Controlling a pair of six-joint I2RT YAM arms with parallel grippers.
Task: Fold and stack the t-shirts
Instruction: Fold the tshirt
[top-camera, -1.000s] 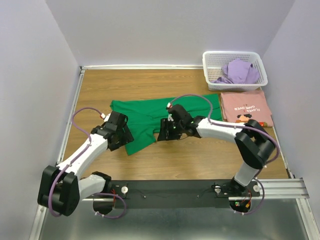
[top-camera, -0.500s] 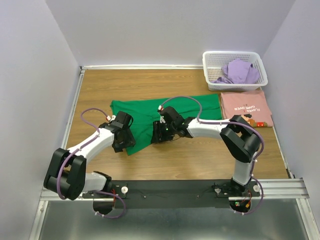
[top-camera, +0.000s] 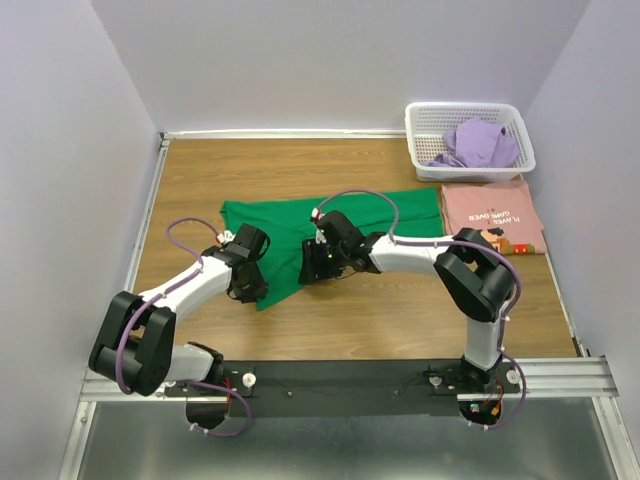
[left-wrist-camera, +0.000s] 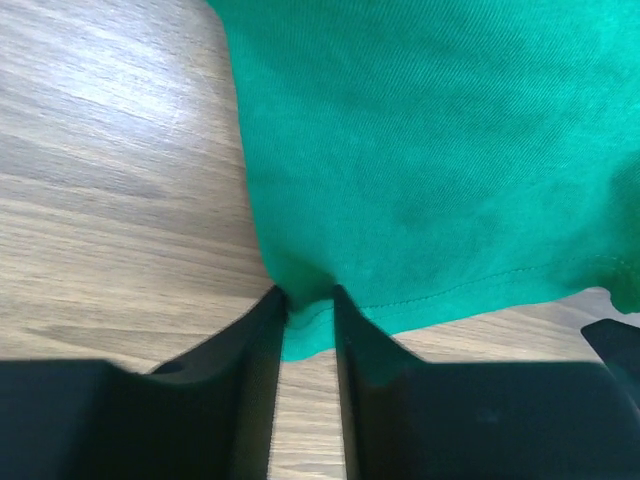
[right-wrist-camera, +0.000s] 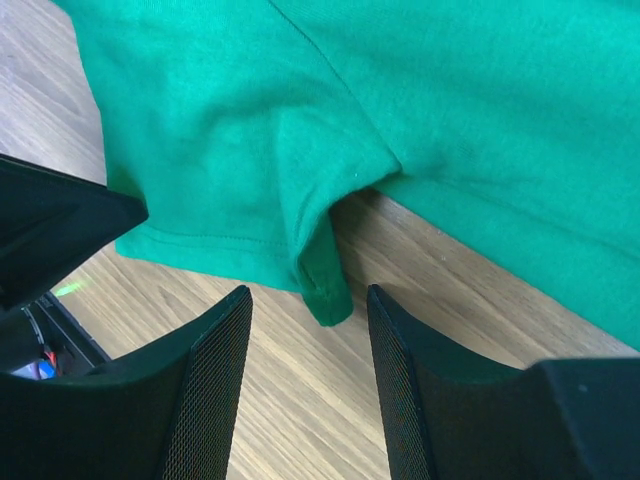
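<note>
The bright green t-shirt (top-camera: 330, 215) lies spread on the wooden table, its near-left corner pointing at the arms. My left gripper (top-camera: 255, 288) is at that corner; in the left wrist view (left-wrist-camera: 310, 300) its jaws are closing on the green hem (left-wrist-camera: 430, 150). My right gripper (top-camera: 312, 268) sits at the shirt's near edge. Its jaws are open in the right wrist view (right-wrist-camera: 308, 292), with a folded flap of green hem (right-wrist-camera: 322, 270) just ahead of them. The dusty pink printed t-shirt (top-camera: 492, 215) lies folded at the right. The lavender t-shirt (top-camera: 478, 142) is crumpled in the basket.
The white lattice basket (top-camera: 415, 135) stands at the back right corner, just behind the pink shirt. Bare wood (top-camera: 400, 310) runs along the near edge in front of the green shirt. Purple walls close in the table on three sides.
The left gripper has moved down onto the shirt's near-left corner. The right gripper has slid left along the shirt's near edge, so the two grippers stand closer together.
</note>
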